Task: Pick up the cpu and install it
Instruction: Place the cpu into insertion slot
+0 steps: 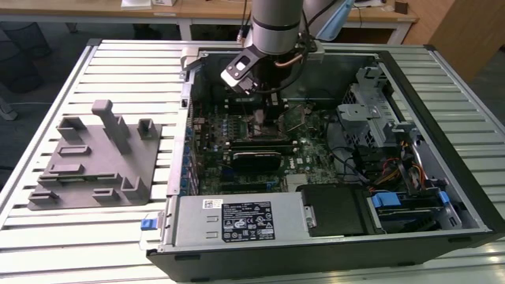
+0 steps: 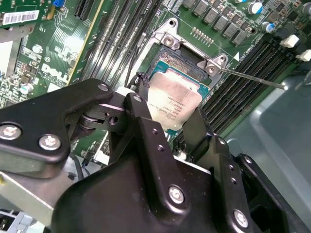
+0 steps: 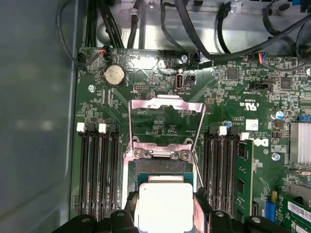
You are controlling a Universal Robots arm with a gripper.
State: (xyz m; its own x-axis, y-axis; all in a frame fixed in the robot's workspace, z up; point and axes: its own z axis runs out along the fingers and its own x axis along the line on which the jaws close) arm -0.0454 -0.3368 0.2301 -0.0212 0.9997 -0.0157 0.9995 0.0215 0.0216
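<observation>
Exterior view is showing the slatted worktop (image 1: 94,65) carrying the open computer case (image 1: 316,260), with the arm (image 1: 276,23) hanging down into it. In the first wrist view the load plate (image 3: 165,104) is standing raised behind the socket (image 3: 160,167), leaving it clear. The claw (image 3: 165,209) is clamping the cpu (image 3: 164,204) by opposite edges, holding it level just above the socket.

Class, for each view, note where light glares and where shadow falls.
First wrist view: the cpu top glares almost white, the raised frame shines pinkish. Second wrist view: the cpu has a soft sheen in the dark hand. Exterior view: the case interior is dim under the arm.
</observation>
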